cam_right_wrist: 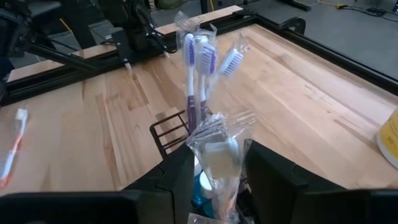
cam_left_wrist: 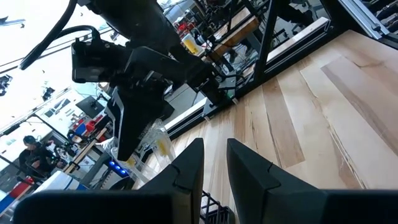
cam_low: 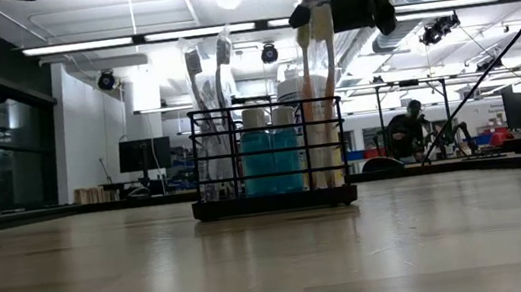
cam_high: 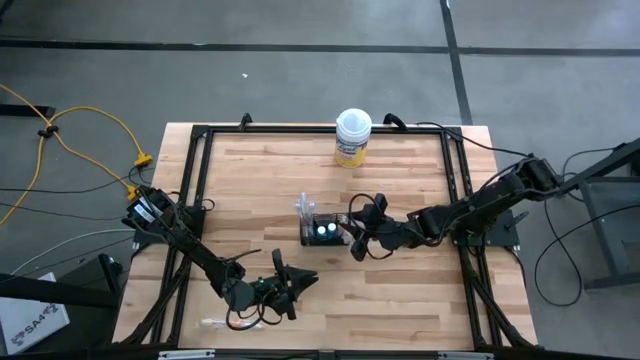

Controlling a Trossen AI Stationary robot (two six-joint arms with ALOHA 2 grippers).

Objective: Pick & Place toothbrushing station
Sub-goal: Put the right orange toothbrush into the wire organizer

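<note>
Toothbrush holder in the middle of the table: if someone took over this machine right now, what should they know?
Right gripper: over the black mesh holder, part open around a wrapped toothbrush that stands in it.
Left gripper: near the table's front edge, nothing between its fingers.
In the holder: other toothbrushes and two teal tubes.
Left to do: draw back from the wrapped brush; one loose toothbrush lies on the table front left, probably next.
The yellow tub stands apart at the back.
</note>
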